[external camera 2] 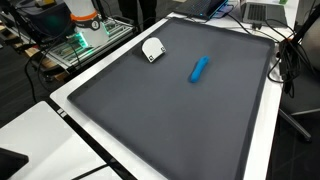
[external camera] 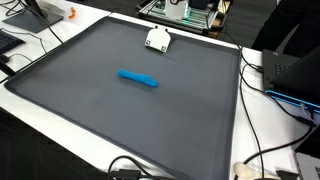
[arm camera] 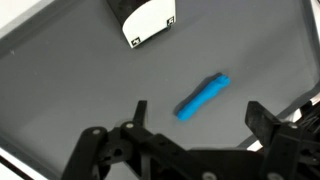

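Claw (arm camera: 197,106) stands wide open, nothing between its two dark fingers (arm camera: 142,108), which come up from the bottom edge of the wrist view. I hover over the grey mat (external camera: 90,110), and the nearest thing is the blue marker (arm camera: 204,96), lying flat on the mat at the middle of the wrist view, just above the gap between the fingers and not touched by either.

In both exterior views the marker (external camera: 138,78) (external camera 2: 199,68) sits alone near the middle of the mat, a little toward its far edge. A white block (arm camera: 148,22) lies well apart from it, at the top of the wrist view. Cables (external camera: 262,150) run along the table beside the mat at the right of an exterior view. The arm itself shows at the top left of an exterior view.

As I read it, the step in hand is lining up above the marker, with no grasp begun. A pick from here would call for turning the wrist so the fingers close across the marker's thin side, centring it in the gap, then coming straight down until the fingertips almost meet the mat.

Its long axis runs diagonally in the wrist view, from lower left to upper right, so it sits skewed to the line between my fingers. In an exterior view (external camera: 138,78) it lies almost level, its right end dipping slightly. I cannot tell which end is the cap.
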You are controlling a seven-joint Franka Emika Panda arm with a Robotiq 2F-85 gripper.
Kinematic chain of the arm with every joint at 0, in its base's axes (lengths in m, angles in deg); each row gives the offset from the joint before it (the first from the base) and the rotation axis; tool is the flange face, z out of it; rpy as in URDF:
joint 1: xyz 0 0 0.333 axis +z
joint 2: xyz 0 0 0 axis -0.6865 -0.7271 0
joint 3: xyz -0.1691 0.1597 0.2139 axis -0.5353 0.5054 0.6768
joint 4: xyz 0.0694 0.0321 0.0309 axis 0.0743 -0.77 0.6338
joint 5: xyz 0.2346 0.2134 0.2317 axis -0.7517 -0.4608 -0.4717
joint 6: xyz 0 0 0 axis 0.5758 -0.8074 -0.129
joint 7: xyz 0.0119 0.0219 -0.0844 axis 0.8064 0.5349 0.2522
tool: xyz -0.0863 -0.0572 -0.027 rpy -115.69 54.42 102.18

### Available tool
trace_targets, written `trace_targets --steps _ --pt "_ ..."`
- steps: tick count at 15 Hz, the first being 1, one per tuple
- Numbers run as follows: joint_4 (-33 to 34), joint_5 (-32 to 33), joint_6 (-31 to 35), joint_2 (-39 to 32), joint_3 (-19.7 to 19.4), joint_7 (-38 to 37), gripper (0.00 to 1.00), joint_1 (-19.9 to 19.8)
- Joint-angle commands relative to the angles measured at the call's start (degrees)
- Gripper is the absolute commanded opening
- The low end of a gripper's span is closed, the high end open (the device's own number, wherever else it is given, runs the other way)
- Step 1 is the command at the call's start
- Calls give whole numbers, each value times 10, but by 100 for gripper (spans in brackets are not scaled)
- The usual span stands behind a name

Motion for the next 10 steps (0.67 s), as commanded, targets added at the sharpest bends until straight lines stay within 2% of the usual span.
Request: trace_targets --steps 1,6,10 --pt "-68 -50 5 28 21 -72 100 -9" --pt "-129 -92 82 4 53 -189 100 -13" --pt "-161 -136 137 -27 60 -213 100 4"
